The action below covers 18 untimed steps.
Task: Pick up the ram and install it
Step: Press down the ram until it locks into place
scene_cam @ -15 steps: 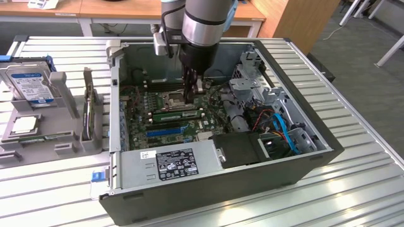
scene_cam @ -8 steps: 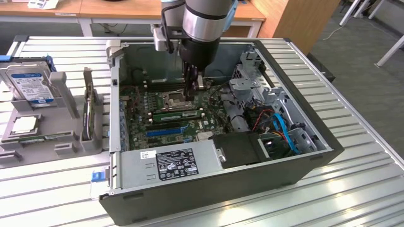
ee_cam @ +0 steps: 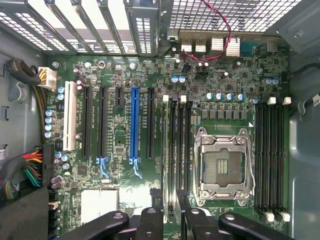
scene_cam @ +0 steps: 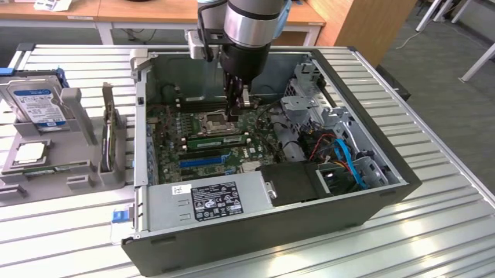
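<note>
I think I am near the end of this job. Another ram [scene_cam: 55,169] stick lies flat in the gray tray [scene_cam: 77,116] on the desk [scene_cam: 433,231], to the exterior view's left of the computer box [scene_cam: 270,231]. It is a thin green stick. It sits just beside the square silver chip [scene_cam: 29,152], and the hard drive [scene_cam: 35,104] stands in the same tray. Nothing is touching that stick.

My claw [scene_cam: 238,111] is well apart from it. The claw hangs down inside the open box, low over the green main board [ee_cam: 125,75] and close to the empty chip socket [ee_cam: 220,170]. In the wrist view its two fingers [ee_cam: 150,222] stand apart. I see board, slots and the ram standing in its slot in the gap between them. So I take the claw to be open and holding nothing.

The long black memory slots [ee_cam: 177,145] run along both sides of the socket. They do not all look empty to me. I see a green stick pushed into one of them, though I am not fully sure.

So I judge that the ram has been picked up and put in. Both parts of the job are done.
</note>
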Motion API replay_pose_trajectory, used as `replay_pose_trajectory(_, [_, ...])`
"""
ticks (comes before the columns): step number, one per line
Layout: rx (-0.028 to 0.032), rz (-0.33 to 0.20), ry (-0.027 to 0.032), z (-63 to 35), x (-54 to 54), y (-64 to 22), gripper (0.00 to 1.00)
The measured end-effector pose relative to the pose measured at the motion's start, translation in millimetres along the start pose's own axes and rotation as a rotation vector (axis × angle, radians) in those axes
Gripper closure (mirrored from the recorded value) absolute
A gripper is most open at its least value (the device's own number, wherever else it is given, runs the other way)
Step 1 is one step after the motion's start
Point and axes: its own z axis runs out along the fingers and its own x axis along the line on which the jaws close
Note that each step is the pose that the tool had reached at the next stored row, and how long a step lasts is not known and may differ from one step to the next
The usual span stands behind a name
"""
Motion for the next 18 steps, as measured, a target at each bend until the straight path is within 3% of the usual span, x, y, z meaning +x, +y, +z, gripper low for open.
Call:
replay_pose_trajectory(11, [0.0000,0.000,0.0000,0.0,0.0,0.0,0.76])
replay_pose_trajectory(14, [0.0000,0.000,0.0000,0.0,0.0,0.0,0.89])
replay_pose_trajectory(18, [0.0000,0.000,0.0000,0.0,0.0,0.0,0.90])
